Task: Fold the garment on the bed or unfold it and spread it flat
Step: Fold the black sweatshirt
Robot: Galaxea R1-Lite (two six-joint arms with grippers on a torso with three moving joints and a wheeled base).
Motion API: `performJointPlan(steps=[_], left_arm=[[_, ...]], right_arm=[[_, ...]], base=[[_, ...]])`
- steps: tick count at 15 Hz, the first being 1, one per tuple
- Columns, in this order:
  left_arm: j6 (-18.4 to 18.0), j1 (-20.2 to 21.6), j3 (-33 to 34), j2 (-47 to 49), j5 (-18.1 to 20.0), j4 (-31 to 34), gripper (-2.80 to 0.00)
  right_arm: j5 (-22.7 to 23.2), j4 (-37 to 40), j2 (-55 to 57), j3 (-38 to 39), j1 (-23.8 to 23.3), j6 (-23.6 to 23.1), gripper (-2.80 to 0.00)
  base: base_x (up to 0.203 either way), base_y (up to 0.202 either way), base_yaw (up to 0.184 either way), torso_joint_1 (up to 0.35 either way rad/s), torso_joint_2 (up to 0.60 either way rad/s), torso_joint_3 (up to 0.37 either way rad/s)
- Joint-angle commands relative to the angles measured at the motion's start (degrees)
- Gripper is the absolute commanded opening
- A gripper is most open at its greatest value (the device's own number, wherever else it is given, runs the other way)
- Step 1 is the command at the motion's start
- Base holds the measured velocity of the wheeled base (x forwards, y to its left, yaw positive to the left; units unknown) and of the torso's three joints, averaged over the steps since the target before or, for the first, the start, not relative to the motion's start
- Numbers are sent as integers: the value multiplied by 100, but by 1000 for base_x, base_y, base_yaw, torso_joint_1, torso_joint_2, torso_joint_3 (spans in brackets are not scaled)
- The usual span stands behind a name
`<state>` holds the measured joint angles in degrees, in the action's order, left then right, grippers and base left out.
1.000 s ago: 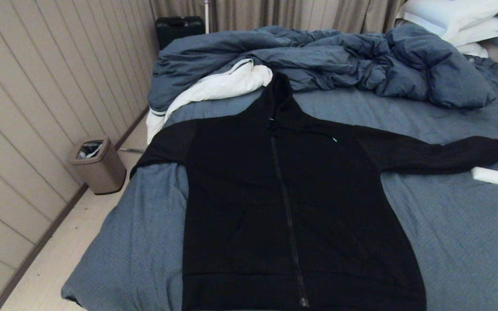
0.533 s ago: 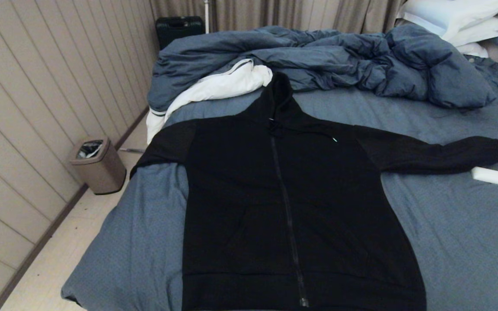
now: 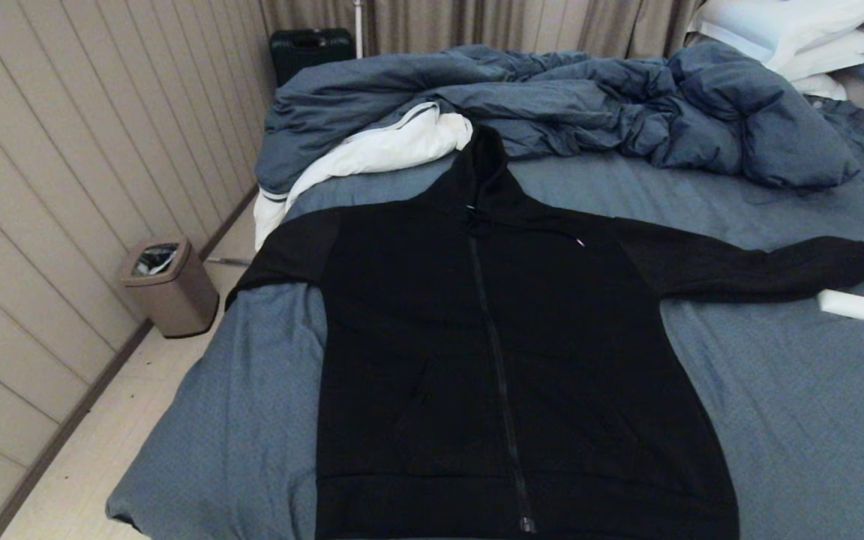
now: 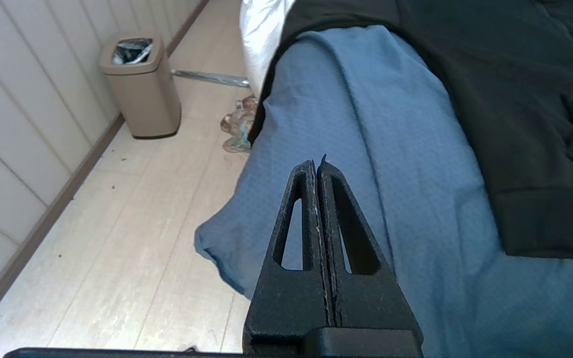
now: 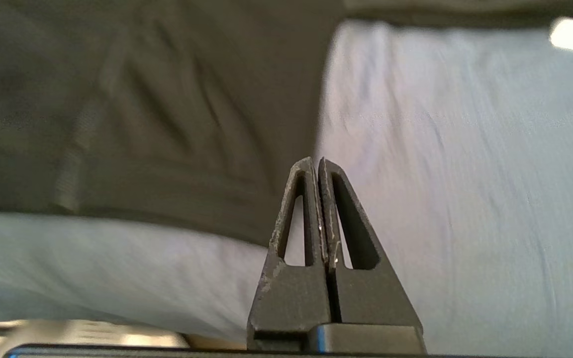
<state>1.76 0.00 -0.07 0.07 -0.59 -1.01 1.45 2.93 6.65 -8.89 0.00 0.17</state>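
The garment (image 3: 507,352), a black zip hoodie, lies spread flat and face up on the bed (image 3: 792,420), hood towards the far side, both sleeves stretched out sideways. One sleeve end hangs over the bed's left edge. Neither arm shows in the head view. My left gripper (image 4: 316,161) is shut and empty, hovering over the blue-grey sheet (image 4: 396,164) beside the garment's ribbed hem (image 4: 550,223). Shut and empty too, my right gripper (image 5: 315,160) hangs above the hem corner of the garment (image 5: 167,139), where it meets the sheet (image 5: 465,164).
A rumpled blue-grey duvet (image 3: 567,105) with white lining is piled at the far side, pillows (image 3: 792,30) beyond it. A white roll (image 3: 863,309) lies by the right sleeve cuff. A tan bin (image 3: 169,285) stands on the floor by the panelled wall, and a dark case (image 3: 310,46) stands at the back.
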Motion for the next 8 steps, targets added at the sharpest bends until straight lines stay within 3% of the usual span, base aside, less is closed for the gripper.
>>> performJointPlan(steps=[1,5,8], left_arm=[[0,0,-6,1,-2,-4,-280],[0,0,7,1,-2,-4,-280],[0,0,-4,1,-2,-4,-280]], right_arm=[[74,-47,1384,-1131,32,170,-280],[93,-48,3819,-3432,-70,692,-280],[57,-30,5981,-5318,-918,941,-280]], base=[[0,0,0,0,0,0],[0,0,0,0,0,0],[0,0,0,0,0,0]])
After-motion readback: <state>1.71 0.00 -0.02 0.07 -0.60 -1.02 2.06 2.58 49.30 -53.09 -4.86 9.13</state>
